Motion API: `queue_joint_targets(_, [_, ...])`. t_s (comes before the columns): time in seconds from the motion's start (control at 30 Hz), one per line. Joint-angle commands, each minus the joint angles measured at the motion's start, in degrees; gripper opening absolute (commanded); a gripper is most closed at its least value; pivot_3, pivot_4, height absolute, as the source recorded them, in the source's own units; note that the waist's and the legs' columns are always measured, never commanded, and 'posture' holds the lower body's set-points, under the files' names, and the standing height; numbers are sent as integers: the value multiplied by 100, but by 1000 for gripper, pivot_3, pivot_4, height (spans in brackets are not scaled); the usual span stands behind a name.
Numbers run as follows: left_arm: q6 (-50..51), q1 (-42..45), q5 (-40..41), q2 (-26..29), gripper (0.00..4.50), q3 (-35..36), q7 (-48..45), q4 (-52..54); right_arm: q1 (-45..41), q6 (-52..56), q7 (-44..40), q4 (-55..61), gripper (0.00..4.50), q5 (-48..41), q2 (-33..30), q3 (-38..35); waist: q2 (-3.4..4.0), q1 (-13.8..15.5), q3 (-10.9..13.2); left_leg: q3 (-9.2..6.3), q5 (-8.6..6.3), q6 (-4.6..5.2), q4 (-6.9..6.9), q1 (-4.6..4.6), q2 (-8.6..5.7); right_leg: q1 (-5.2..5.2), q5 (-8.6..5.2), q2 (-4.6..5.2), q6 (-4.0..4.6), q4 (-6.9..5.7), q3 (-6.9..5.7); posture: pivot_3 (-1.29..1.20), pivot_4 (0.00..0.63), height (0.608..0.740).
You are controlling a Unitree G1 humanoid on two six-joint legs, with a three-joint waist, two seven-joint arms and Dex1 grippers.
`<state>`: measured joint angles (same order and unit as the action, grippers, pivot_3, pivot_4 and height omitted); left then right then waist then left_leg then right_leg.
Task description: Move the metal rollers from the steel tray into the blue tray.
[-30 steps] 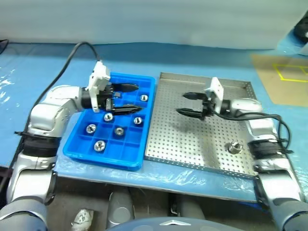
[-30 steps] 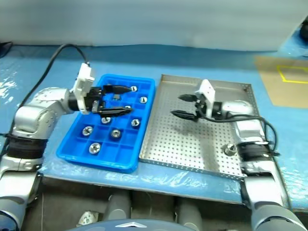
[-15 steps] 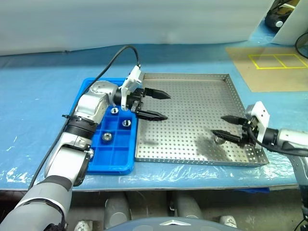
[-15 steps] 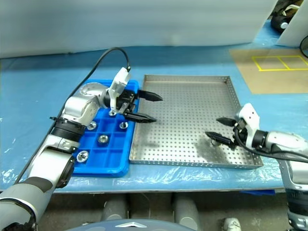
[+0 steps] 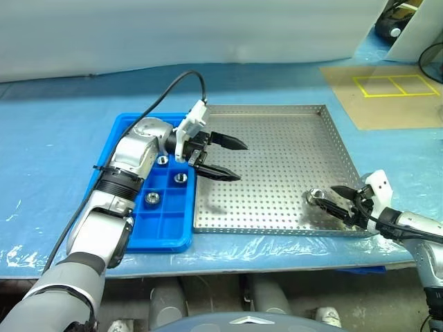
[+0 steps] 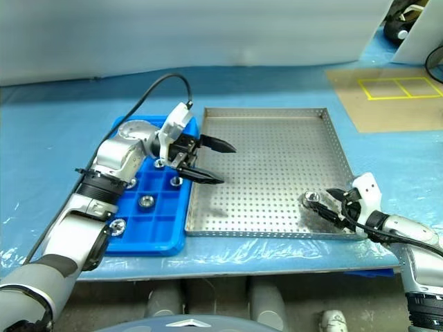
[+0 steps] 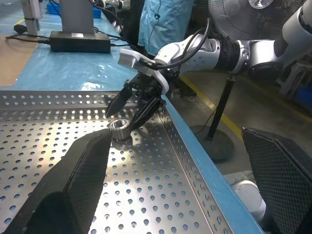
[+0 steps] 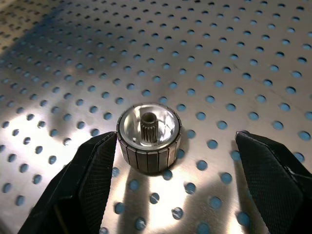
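We dropped right gripper (image 5: 331, 198) to steel tray (image 5: 277, 117) floor since a second ago; jaws spread, bracketing last metal roller (image 8: 148, 138), not yet pinched. Left gripper (image 5: 231, 160) swung off blue tray (image 5: 124, 128), jaws apart, empty. Closing on roller looks next.

Steel tray (image 6: 277, 124) centre; blue tray (image 6: 149, 235) touching its left rim. One roller (image 6: 312, 198) on the steel tray near the front right corner. Right gripper (image 6: 324, 205) low at that roller, fingers apart. Left gripper (image 6: 214, 163) open, pointing right over the steel tray's left edge. Five rollers (image 6: 146, 201) visible in blue tray compartments.
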<state>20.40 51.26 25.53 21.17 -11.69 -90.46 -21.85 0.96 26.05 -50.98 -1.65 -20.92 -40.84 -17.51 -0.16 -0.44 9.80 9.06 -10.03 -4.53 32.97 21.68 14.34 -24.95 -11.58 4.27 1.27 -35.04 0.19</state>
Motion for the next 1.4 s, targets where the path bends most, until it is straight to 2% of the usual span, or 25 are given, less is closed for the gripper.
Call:
queue_joint_targets(0.03, [35, 15, 38, 75, 4500, 121, 40, 273, -138, -477, -24, -431, 4019, 255, -84, 139, 0, -16, 0, 0, -2, 3, -1, 0, 0, 1, 0, 0, 0, 4, 0, -360, 150, 740])
queue_joint_targets(0.17, [96, -58, 56, 139, 4500, 150, 92, 373, -248, -529, -79, -474, 4019, 214, 3, 312, 1, -21, -1, 0, -18, 31, 1, -5, -1, 21, 1, 2, 1, 18, -3, -346, 150, 740])
queue_joint_targets(0.47, [174, -114, 82, 227, 4500, 192, 205, 496, -411, -607, -91, -478, 4019, 254, 148, 681, 0, -50, -1, 6, -19, 32, 0, -52, 0, 61, 0, 3, 0, 20, -1, -328, 150, 740])
queue_joint_targets(0.63, [215, -159, 105, 292, 4500, 223, 238, 566, -481, -637, 53, -445, 2877, 349, 246, 762, 0, -68, -1, 12, -18, 28, -12, -54, 7, 61, 0, -3, 0, 20, -1, -318, 150, 740])
queue_joint_targets(0.7, [245, -171, 118, 317, 4500, 251, 268, 589, -538, -708, 45, -460, 2877, 401, 246, 794, 0, -71, 0, 17, -15, 23, -25, -54, 10, 61, 0, -5, 0, 22, -1, -312, 150, 740])
queue_joint_targets(0.8, [276, -196, 128, 354, 4500, 284, 290, 633, -696, -703, 81, -544, 2283, 441, 267, 806, -1, -91, 0, 26, -15, 23, -25, -58, 13, 61, 0, -5, 0, 23, -2, -302, 150, 740])
queue_joint_targets(0.87, [290, -217, 132, 389, 4500, 324, 318, 668, -824, -838, 115, -655, 1657, 640, 216, 929, -1, -96, 0, 29, -15, 23, -25, -59, 11, 61, 0, -4, -1, 22, -2, -297, 150, 740])
queue_joint_targets(1.13, [485, -290, 287, 774, 4500, 702, 547, 887, -1532, -869, -132, -562, 1657, 555, 311, 1215, 1, -23, 1, 32, -16, 24, -29, -59, 8, 47, 0, 0, 0, 24, 0, -218, 150, 740])
queue_joint_targets(1.4, [958, -830, 558, 1630, 4500, 1344, 917, 1584, -2854, -423, -756, -154, 1617, 271, 763, 1956, 2, 35, 1, 32, 3, -5, -66, -53, 14, 18, 0, -3, 1, 22, -3, -88, 150, 740])
